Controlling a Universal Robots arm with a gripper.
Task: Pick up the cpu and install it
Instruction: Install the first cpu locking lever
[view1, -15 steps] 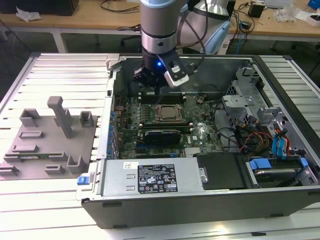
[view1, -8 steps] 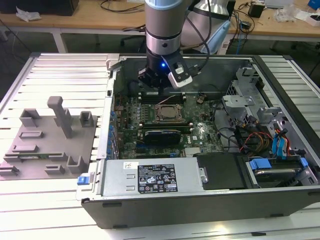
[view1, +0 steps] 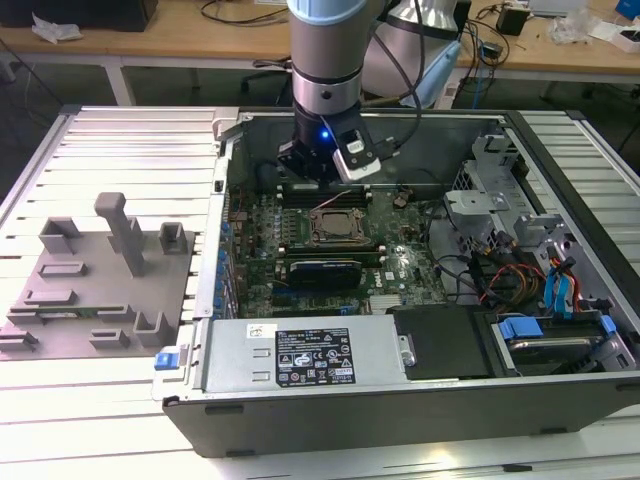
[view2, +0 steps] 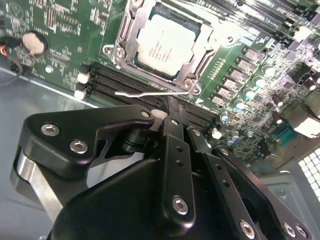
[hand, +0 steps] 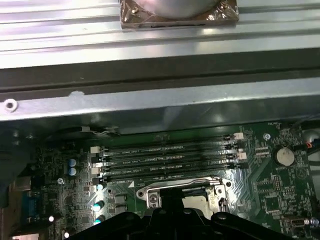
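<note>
The exterior view takes in the whole set-up. The arm comes down from the upper middle of the frame, and the gripper (view1: 315, 172) hangs inside the open computer case (view1: 400, 425), above the motherboard's far edge. The case lies on a ribbed metal worktop (view1: 130, 140). At the exterior view's left, right beside the case, a grey fixture plate (view1: 100, 285) with upright posts rests on the same worktop.

The second wrist view gives the close detail. The cpu (view2: 167, 42) lies flat in its socket frame (view2: 127, 35) on the green board, a small square with a pale silvery top, and the metal rim surrounds it on all sides. In the exterior view the cpu (view1: 334, 224) is a small square near the middle of the frame, just below the gripper. The jaws look drawn together with nothing between them, and the gripper (view2: 172, 107) hovers just beside the socket without touching the chip.

A thin wire lever (view2: 145, 93) runs along the socket's edge, between it and the black memory slots (view2: 125, 82). A round coin cell (view2: 34, 42) sits farther off on the board.

The first wrist view shows the slots (hand: 165, 155), the coin cell (hand: 285, 156) and the case's grey wall (hand: 150, 100) beyond them, while the gripper (hand: 172, 202) hides much of the socket frame (hand: 150, 192).

In the lower middle of the exterior view a labelled power supply box (view1: 300, 355) fills the near side of the case. Blue drive latches (view1: 520, 325) and coloured cables (view1: 500, 280) crowd the exterior view's right.
</note>
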